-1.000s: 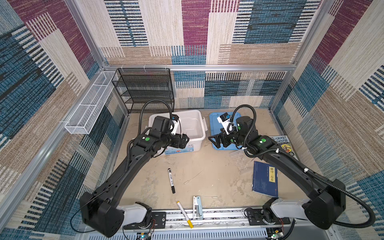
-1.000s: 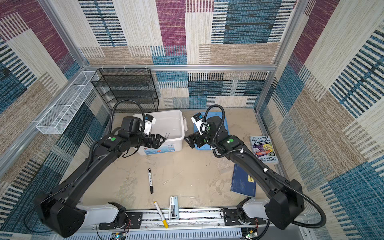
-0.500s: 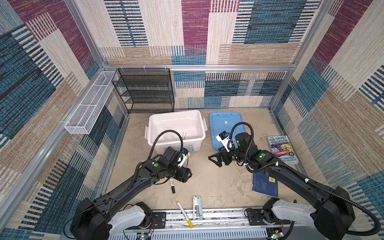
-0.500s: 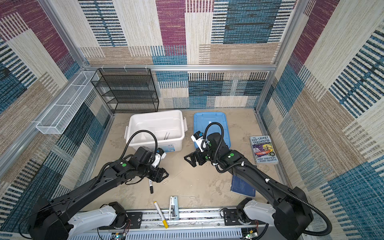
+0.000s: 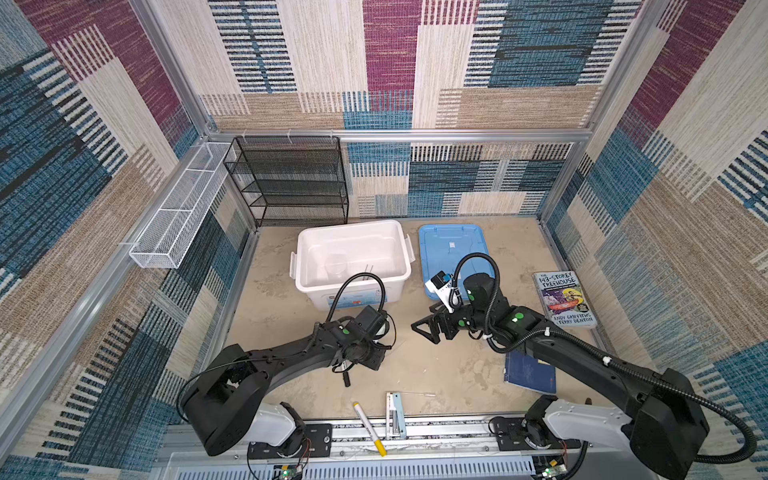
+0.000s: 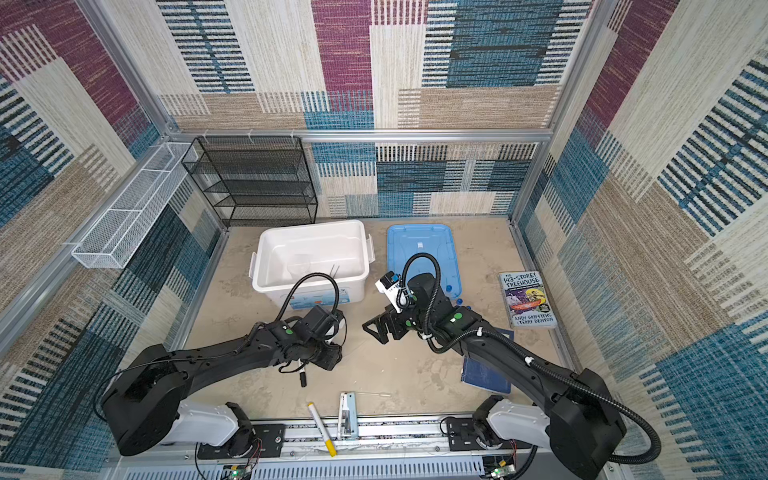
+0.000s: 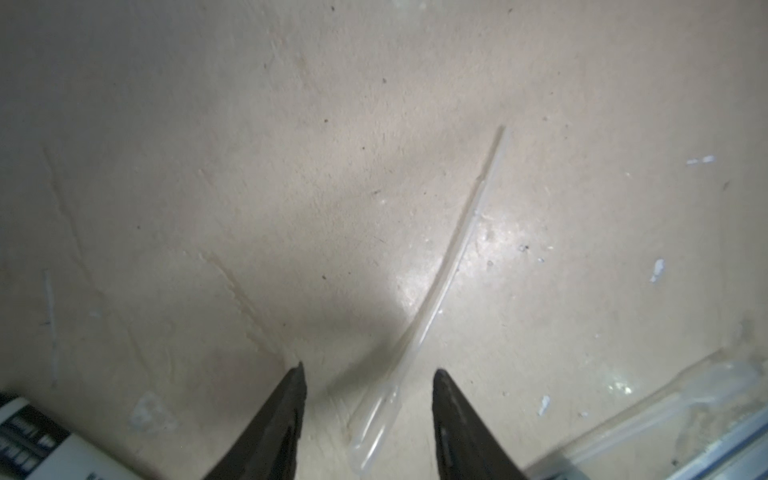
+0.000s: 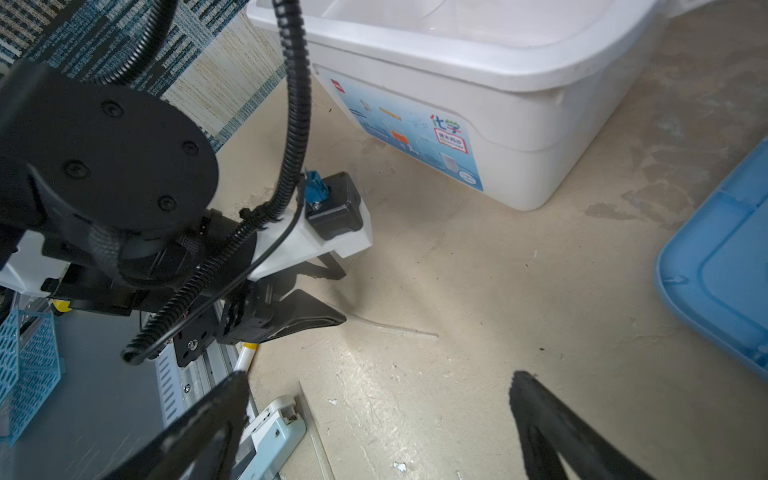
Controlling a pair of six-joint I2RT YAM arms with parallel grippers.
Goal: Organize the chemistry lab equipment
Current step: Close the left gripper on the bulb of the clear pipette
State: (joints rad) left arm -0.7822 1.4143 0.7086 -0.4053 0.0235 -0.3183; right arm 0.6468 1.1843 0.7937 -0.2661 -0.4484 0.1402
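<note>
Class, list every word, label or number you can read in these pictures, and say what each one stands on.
"143-STOREY TREEHOUSE": cover of the illustrated book.
"ANDY GRIFFITHS": foot of the same cover.
"TERRY DENTON": the line below it.
"化学": sticker on the side of the white bin.
Small print in the sticker's red box: too small to read.
Print on the marker pen: blurred.
</note>
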